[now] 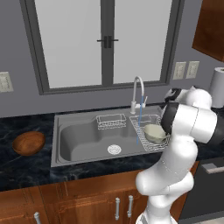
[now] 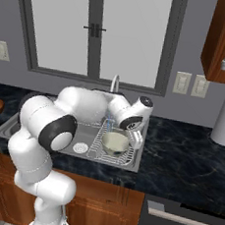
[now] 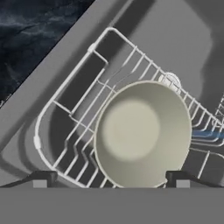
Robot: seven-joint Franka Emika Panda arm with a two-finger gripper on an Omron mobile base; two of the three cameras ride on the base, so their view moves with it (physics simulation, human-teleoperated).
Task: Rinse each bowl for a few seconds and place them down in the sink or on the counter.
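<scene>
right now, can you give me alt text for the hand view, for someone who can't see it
A pale cream round bowl sits upright in a white wire rack inside the grey steel sink. The open gripper hangs over it, its dark fingertips flanking the bowl's near edge. Black marble-look counter shows at upper left.

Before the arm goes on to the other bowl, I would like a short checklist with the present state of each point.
1. Cream bowl sits upright in the wire rack: ok.
2. Fingers open, apart from the bowl: ok.
3. Water stream running from the faucet: ok.
4. Wooden bowl on the counter left of the sink, not yet rinsed: cannot tell.
5. Free path to the wooden bowl: cannot tell.
</scene>
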